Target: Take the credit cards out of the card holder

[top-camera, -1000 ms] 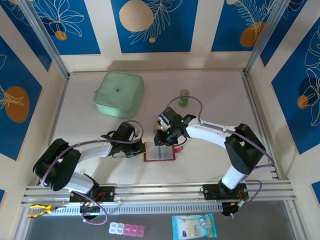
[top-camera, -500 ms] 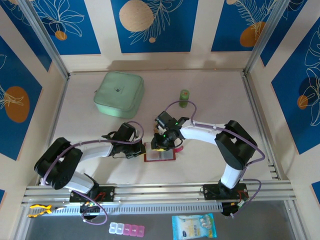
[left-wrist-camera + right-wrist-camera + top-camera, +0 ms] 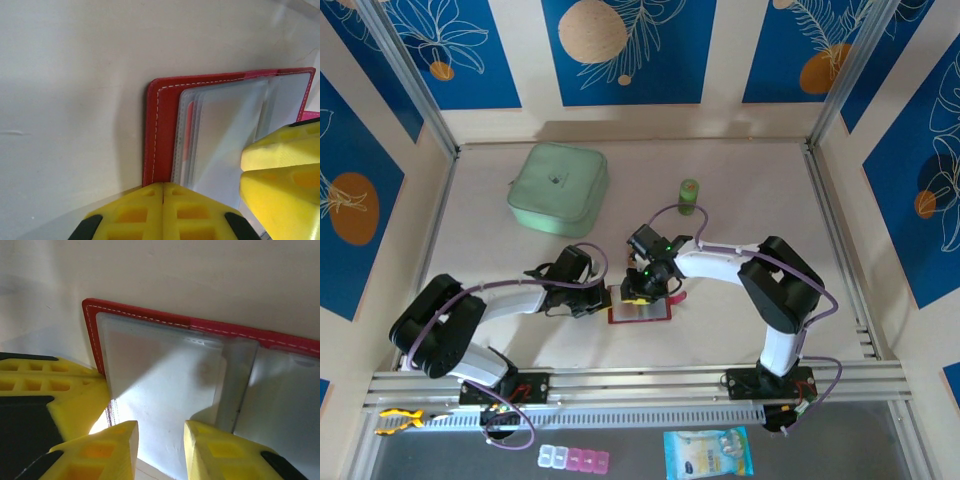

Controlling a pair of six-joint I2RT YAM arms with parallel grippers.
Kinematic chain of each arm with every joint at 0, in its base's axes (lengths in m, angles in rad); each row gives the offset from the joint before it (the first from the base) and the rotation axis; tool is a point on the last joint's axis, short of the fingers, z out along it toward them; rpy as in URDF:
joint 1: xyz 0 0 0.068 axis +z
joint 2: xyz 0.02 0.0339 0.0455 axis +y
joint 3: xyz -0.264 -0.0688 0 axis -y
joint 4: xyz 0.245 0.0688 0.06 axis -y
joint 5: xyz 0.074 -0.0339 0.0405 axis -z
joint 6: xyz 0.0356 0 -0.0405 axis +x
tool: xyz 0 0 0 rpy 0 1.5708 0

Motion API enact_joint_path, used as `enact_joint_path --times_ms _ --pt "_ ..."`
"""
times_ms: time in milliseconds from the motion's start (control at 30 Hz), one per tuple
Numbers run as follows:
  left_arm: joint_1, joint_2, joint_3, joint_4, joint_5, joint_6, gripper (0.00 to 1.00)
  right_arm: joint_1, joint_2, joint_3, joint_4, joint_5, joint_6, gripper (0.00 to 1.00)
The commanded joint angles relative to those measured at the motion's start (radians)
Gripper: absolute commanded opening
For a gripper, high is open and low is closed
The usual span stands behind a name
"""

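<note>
So the card holder (image 3: 642, 312) is lying open on the tabletop (image 3: 760, 190), grey inside facing up, right between the two tools. The left tool (image 3: 162, 200) is sitting closed, its fingers pressed flat together, and its tips are resting right at the holder's red edge. I'm not managing to tell whether it's actually pinching that edge or just touching it. The right tool (image 3: 160, 437) is sitting open with a narrow gap between its fingers, pointing down at the clear pockets (image 3: 165, 375) just ahead of it. A reddish strip (image 3: 186, 132) is showing through the pockets just ahead of the left tool, but it's too hidden for me to be calling it one of the credit cards. A pale-green pouch (image 3: 558, 189) is sitting well beyond the left tool, and a small green bottle (image 3: 689, 196) is standing upright beyond the right one.
</note>
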Motion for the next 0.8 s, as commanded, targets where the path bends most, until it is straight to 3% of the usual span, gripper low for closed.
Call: enact_joint_path --times_ms 0,233,767 --pt "-0.007 0.015 -0.005 -0.042 -0.016 0.016 0.04 0.008 0.013 0.032 -0.048 0.009 -0.004 0.31" --pt "-0.008 0.015 0.003 -0.055 -0.017 0.026 0.04 0.001 -0.027 0.011 -0.096 0.077 -0.013 0.31" --pt "-0.006 0.006 0.063 -0.135 -0.037 0.067 0.04 -0.025 -0.057 -0.052 -0.041 0.013 -0.063 0.29"
